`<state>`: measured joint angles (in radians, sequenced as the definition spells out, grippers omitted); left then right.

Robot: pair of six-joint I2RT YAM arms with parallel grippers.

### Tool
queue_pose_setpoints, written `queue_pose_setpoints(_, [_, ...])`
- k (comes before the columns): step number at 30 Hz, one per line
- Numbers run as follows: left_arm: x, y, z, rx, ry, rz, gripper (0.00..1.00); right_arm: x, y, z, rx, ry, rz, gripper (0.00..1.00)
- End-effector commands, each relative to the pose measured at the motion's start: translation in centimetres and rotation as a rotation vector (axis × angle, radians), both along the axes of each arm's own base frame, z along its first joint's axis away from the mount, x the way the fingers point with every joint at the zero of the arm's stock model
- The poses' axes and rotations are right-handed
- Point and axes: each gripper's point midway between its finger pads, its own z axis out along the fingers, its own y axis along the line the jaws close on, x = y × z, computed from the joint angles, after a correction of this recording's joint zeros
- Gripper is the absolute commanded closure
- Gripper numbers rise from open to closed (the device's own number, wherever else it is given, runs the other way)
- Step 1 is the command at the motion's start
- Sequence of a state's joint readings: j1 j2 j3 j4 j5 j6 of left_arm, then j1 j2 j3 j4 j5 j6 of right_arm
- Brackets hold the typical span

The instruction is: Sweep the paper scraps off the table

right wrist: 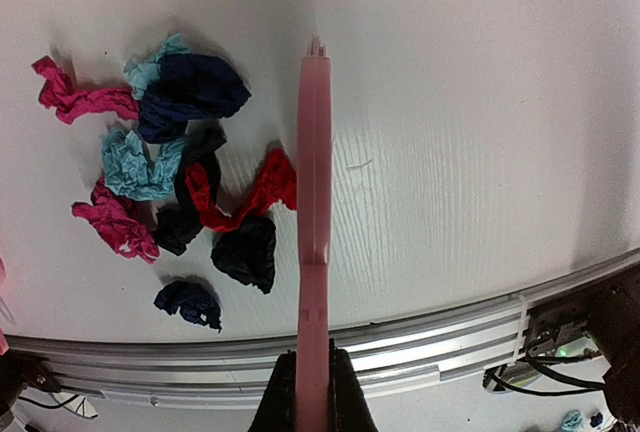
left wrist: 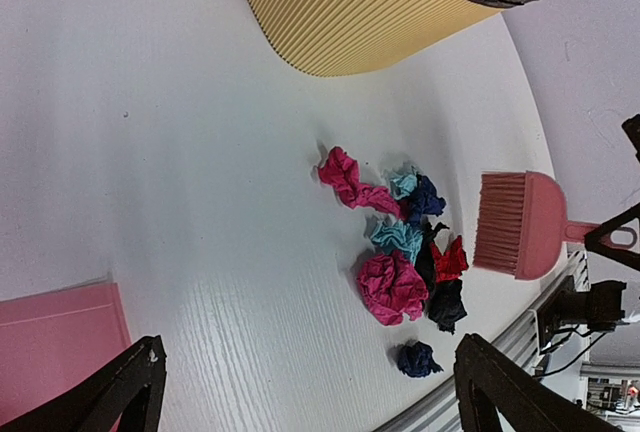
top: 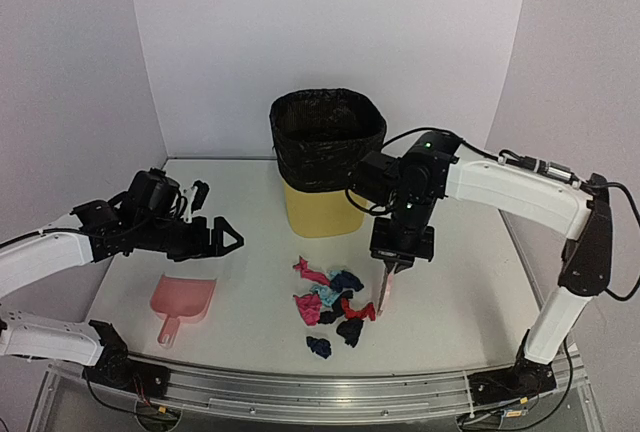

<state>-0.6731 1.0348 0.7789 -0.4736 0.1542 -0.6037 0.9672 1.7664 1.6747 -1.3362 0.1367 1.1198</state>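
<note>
Right end effector grips the brush beside the paper scraps on the counter; left end effector stands wide, empty.

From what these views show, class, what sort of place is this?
Likely a robot test bench: a white table boxed in by plain panels, a metal rail at its front, paper scraps laid out beside a brush.

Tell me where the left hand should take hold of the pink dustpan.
By its short handle, from above, straddling its narrow width. The dustpan lies flat, handle pointing toward the front rail; the rest looks too wide. The left hand is open.
</note>
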Motion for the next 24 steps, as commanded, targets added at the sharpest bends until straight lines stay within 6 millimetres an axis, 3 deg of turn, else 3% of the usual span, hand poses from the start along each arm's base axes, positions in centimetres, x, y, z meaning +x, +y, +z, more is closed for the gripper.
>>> queue_pose_setpoints(1, [0.5, -0.3, 2.4, 0.009, 0.022, 0.008, 0.00, -4.8, -11.2, 4.5, -0.344, 0.061, 0.008, 1.00])
queue_pose_setpoints(6, [0.6, -0.3, 3.0, 0.055, 0.084, 0.010, 0.00, -2.9, -12.9, 6.4, -0.360, -0.111, 0.094, 1.00])
queue_pose_setpoints(14, [0.0, 0.5, 0.9, 0.176, 0.278, 0.064, 0.00, 2.1, -14.5, 8.0, -0.394, -0.504, 0.089, 1.00])
queue_pose_setpoints(20, [-3.4, 3.2, -2.1, 0.325, 0.513, 0.134, 0.00, 4.1, -14.3, 8.9, -0.436, -0.634, 0.141, 1.00])
queue_pose_setpoints(24, [-6.5, 6.2, -3.1, 0.430, 0.626, 0.196, 0.00, 4.9, -14.6, 7.5, -0.435, -0.574, 0.169, 1.00])
